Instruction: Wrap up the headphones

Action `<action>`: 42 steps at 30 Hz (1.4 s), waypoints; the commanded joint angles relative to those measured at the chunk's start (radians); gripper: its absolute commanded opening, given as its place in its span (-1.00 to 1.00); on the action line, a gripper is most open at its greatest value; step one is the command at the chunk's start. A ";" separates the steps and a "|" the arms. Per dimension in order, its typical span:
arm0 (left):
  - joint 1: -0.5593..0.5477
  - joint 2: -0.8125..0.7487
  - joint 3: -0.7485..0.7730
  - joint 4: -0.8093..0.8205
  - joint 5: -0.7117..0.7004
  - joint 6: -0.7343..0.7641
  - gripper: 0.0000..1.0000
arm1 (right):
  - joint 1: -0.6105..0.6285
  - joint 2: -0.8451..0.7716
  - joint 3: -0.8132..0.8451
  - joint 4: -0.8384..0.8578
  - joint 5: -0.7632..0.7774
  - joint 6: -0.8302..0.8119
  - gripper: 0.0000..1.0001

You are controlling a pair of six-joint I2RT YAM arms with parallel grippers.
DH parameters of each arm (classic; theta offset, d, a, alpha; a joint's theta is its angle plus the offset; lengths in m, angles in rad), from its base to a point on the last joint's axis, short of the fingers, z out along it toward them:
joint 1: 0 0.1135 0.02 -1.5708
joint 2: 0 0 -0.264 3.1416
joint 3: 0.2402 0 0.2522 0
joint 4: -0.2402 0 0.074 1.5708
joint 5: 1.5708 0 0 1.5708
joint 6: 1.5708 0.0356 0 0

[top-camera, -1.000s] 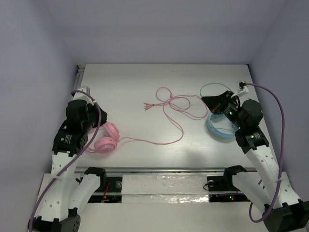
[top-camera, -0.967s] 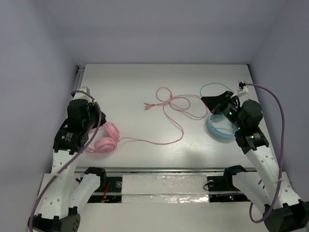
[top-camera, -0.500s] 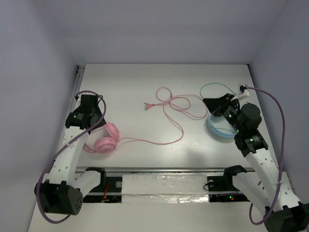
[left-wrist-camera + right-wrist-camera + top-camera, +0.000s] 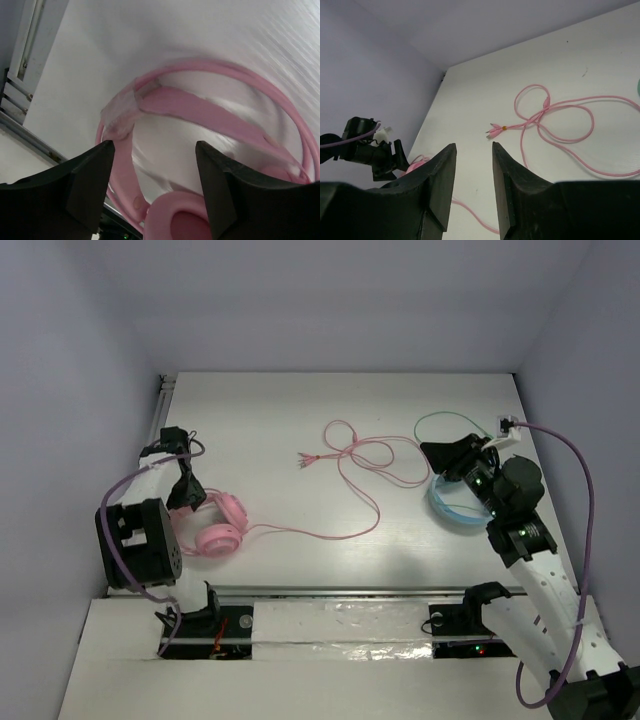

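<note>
Glossy pink plastic headphones [image 4: 200,107], smooth white table [image 4: 300,410]

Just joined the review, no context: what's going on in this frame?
Two arms are on the headphone-wrapping job, and nothing is wrapped yet. The left claw hangs open close over the headband of the pink headphones near the left edge of the table, gripping nothing. The pink cable lies in loose loops across the middle. The right claw is open and empty above the light blue ring on the right.
</note>
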 commanded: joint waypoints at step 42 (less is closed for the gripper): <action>-0.021 -0.033 0.004 0.288 0.301 0.032 0.16 | 0.004 0.009 -0.006 0.066 -0.080 -0.007 -0.11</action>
